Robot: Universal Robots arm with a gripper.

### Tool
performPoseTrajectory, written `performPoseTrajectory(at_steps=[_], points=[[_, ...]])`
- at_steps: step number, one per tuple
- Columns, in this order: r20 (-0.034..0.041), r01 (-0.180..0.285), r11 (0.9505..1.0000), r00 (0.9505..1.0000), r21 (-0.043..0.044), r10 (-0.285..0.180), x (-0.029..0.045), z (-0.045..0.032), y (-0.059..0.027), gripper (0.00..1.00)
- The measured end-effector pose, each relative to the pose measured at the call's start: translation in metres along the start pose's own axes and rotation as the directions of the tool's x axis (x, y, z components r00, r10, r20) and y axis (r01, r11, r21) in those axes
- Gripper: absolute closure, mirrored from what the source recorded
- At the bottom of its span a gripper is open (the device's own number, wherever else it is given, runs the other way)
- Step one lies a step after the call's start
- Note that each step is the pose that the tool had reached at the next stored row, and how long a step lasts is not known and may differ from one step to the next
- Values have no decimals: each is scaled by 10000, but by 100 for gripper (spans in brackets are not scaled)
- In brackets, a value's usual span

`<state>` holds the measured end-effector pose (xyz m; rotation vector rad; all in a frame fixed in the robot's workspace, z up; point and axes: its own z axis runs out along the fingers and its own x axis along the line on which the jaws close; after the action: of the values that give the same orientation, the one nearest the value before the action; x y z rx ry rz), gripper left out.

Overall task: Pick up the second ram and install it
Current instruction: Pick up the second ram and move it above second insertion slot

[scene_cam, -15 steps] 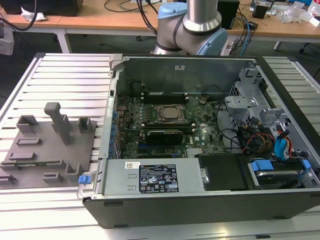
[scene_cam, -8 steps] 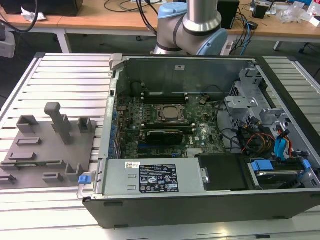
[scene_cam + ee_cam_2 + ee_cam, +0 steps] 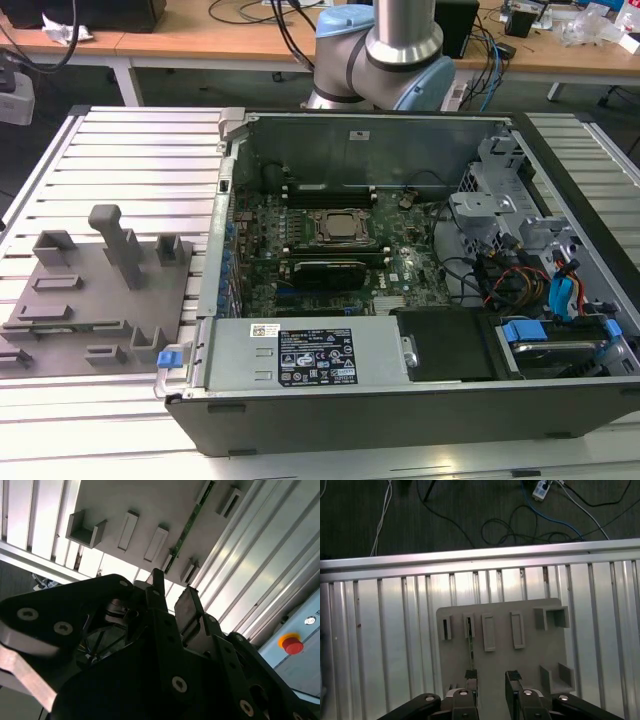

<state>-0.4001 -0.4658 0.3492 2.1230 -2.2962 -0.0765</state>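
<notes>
the gripper (image 3: 491,682) hangs over the grey fixture plate (image 3: 530,655), jaws parted and holding nothing; the second ram (image 3: 470,650) stands on edge in its slot, not yet picked up or installed.

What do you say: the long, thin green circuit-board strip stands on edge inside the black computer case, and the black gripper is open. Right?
Wrong place. The green circuit-board strip stands on edge in the flat grey plastic fixture plate, not inside the black computer case; the first wrist view shows it. The black gripper is open, as stated.
</notes>
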Motion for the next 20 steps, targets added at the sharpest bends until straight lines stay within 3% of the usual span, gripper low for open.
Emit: performPoseTrajectory(at_steps=[10,13,15,20], points=[[-1,17,10000,10000,0,-17,1,79,-53,64],[-5,23,10000,10000,-1,-23,1,151,-87,64],[-5,39,10000,10000,-1,-39,22,386,-115,64],[-5,39,10000,10000,-2,-39,26,431,-117,64]])
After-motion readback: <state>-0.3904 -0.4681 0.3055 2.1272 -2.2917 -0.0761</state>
